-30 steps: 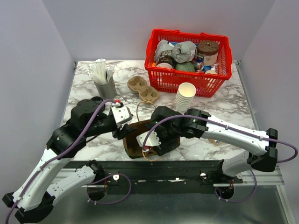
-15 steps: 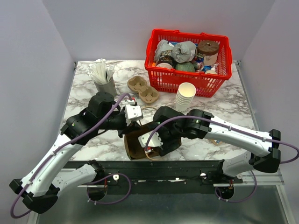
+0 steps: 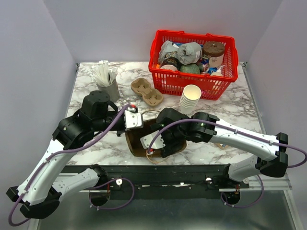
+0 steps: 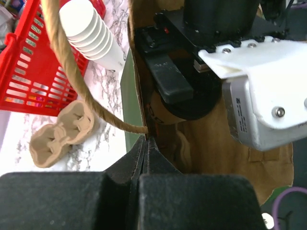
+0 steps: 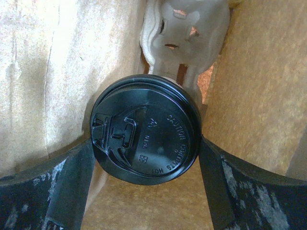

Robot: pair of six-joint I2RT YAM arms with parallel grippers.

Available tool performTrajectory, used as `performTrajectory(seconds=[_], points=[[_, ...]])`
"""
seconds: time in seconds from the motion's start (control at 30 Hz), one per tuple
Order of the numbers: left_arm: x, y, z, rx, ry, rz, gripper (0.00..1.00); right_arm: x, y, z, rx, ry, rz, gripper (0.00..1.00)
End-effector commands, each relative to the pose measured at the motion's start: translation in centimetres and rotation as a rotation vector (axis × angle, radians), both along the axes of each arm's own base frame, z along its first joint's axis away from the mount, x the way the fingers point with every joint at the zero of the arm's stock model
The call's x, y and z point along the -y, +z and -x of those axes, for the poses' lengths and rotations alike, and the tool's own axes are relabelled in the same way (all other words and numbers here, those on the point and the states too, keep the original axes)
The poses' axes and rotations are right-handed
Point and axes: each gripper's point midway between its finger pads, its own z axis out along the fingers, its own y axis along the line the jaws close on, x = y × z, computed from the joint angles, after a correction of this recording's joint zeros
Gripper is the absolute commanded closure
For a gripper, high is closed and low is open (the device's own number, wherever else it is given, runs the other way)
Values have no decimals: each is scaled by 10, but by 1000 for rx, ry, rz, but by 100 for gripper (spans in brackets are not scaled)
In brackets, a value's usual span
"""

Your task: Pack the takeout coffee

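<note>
A brown paper bag point(image 3: 133, 146) lies open near the table's front edge. My right gripper point(image 3: 160, 140) reaches inside it. In the right wrist view its fingers press both sides of the black-lidded coffee cup point(image 5: 144, 129), so this gripper point(image 5: 146, 143) is shut on the cup. A pulp cup carrier point(image 5: 184, 33) sits deeper in the bag. My left gripper point(image 4: 145, 143) is shut on the bag's rim point(image 4: 139, 86), just below where the rope handle point(image 4: 72, 62) joins. In the top view the left gripper point(image 3: 126, 130) is at the bag's left edge.
A stack of white paper cups point(image 3: 191, 99) stands behind the bag. An empty pulp carrier point(image 3: 146, 92) lies beside it. A red basket point(image 3: 178, 82) full of items is at the back right. A grey holder of white stirrers point(image 3: 106, 84) is at the back left.
My left gripper has shut on the bag's left rim. The bag's mouth has shifted slightly left. The right gripper keeps its hold inside the bag.
</note>
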Motion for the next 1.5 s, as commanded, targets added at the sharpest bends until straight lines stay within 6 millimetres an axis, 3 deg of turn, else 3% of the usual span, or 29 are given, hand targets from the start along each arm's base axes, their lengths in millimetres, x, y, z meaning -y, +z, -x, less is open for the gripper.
performTrajectory(seconds=[0.0, 0.13, 0.43, 0.77, 1.23, 1.47], points=[[-2, -4, 3, 93, -53, -5, 100, -3, -9, -8, 43, -21, -1, 50], [2, -25, 11, 54, -74, -11, 100, -9, -17, -14, 67, -35, -20, 50], [11, -30, 23, 84, -73, 29, 100, -5, -22, -25, 106, -110, -23, 47], [25, -34, 37, 68, -165, 46, 100, 6, -44, -29, 136, -98, 45, 46], [27, -39, 31, 73, -128, 68, 100, -3, -71, -44, 116, -66, 119, 47], [25, -32, 20, 74, -58, 123, 100, -4, -79, -48, 109, -31, 135, 47]])
